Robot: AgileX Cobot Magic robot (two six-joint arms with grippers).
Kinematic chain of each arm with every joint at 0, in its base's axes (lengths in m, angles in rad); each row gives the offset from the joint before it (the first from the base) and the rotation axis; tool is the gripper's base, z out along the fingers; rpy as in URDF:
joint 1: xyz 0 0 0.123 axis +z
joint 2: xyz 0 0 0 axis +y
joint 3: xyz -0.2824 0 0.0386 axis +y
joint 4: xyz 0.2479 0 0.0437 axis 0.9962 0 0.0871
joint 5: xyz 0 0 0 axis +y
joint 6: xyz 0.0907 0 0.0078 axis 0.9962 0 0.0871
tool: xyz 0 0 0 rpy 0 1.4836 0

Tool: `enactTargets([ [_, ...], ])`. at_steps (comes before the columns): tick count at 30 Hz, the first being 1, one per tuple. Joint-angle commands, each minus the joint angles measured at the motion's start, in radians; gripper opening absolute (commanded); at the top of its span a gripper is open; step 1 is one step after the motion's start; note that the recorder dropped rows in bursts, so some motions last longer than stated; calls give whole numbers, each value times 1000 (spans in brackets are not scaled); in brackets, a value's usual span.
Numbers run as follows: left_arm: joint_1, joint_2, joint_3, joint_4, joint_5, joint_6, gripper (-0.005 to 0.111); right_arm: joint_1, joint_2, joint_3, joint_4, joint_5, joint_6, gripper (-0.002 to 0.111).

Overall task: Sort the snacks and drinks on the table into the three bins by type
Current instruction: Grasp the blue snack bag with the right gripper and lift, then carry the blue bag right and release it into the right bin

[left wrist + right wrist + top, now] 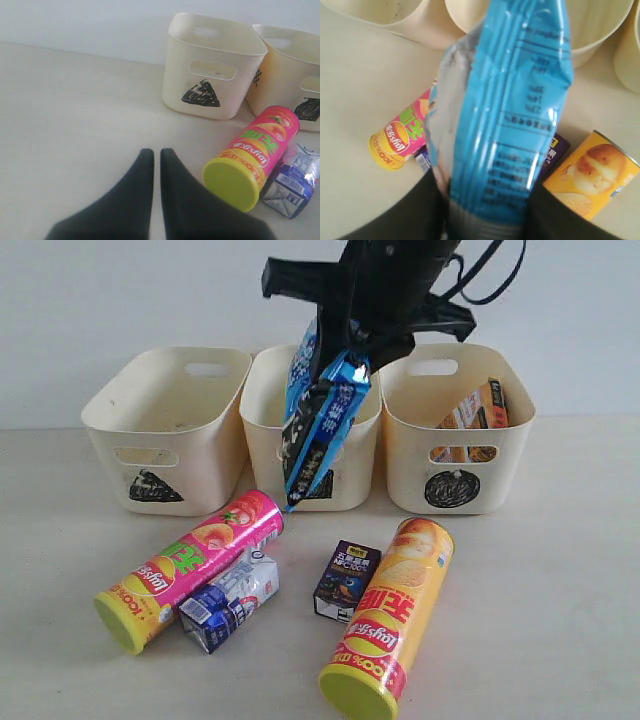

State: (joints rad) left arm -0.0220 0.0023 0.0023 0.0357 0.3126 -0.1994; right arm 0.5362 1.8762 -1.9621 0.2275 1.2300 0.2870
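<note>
Bag first: your right gripper (345,345) was clamped on the top of the blue crinkly bag (318,430). It hung tilted in the air, off the table (560,620), at the front of the square bin (262,400). Over the opening or just before it, couldn't tell. In the right wrist view both fingers (420,210) pressed the bag's sealed end.

Your left gripper (156,155) had its jaws together, nothing in them, over bare table well apart from the triangle bin (220,75).

Three bins stood in a row along the table's back edge by the wall: triangle bin, square bin, circle bin (500,455). The orange-brown flat packet (478,412) stood in the circle bin, leaning on its wall. The triangle bin looked empty.

On the table, toward the near edge:
- pink tube (195,565) lay on its side, lid end nearest that edge
- blue and white carton (230,602) lay touching the pink tube
- dark purple-black carton (346,580) lay flat just beside the yellow-orange tube (395,615), touching or not unclear
- yellow-orange tube lay on its side, lid at the near edge
</note>
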Motion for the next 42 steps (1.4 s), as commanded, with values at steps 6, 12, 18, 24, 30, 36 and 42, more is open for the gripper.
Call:
enactTargets([
  [6,0,-2,-2,7,-2,-6,4,-70,-123,-5,-1,-9,-71,0],
  [12,0,-2,-2,7,-2,-6,4,-172,-149,-5,-65,-9,-116,0],
  [18,0,-2,-2,7,-2,-6,4,-302,-130,-5,-131,-9,-116,0],
  [24,0,-2,-2,7,-2,-6,4,-385,-61,-5,-119,-166,-166,0],
  [30,0,-2,-2,7,-2,-6,4,-387,48,-5,-83,-277,-203,0],
  [36,0,-2,-2,7,-2,-6,4,-387,148,-5,-75,-348,-210,0],
  [42,0,-2,-2,7,-2,-6,4,-387,201,-5,-23,-370,-219,2],
])
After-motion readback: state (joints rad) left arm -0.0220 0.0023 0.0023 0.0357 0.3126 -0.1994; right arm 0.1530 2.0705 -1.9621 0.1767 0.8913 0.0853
